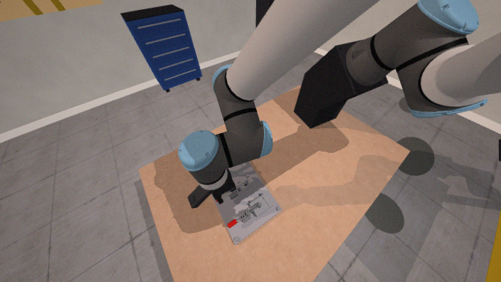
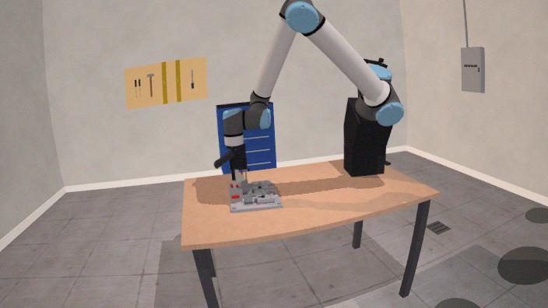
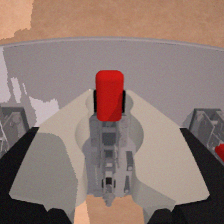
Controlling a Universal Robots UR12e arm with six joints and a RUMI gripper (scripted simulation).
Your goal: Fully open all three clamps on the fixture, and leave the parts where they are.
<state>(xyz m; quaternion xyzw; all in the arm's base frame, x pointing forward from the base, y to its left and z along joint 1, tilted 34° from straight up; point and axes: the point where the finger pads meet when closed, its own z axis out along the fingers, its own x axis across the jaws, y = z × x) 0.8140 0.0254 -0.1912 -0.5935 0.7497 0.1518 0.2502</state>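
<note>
A grey fixture plate (image 1: 248, 204) lies on the wooden table (image 2: 307, 202) and carries toggle clamps with red handle tips and grey parts. My gripper (image 3: 109, 91) stands over the plate's left side, also seen in the exterior view (image 2: 238, 180), and is shut on the lever of one clamp. That clamp's red handle tip (image 3: 109, 95) sticks out just beyond my fingers in the wrist view. A second clamp's red handle (image 1: 232, 223) lies flat near the plate's front corner. Another red tip (image 3: 220, 151) shows at the wrist view's right edge. My wrist hides part of the plate in the top view.
A black control box (image 2: 366, 136) stands on the table's far right corner. A blue drawer cabinet (image 1: 164, 46) stands on the floor behind the table. The arm's links (image 1: 245, 117) hang over the table's back half.
</note>
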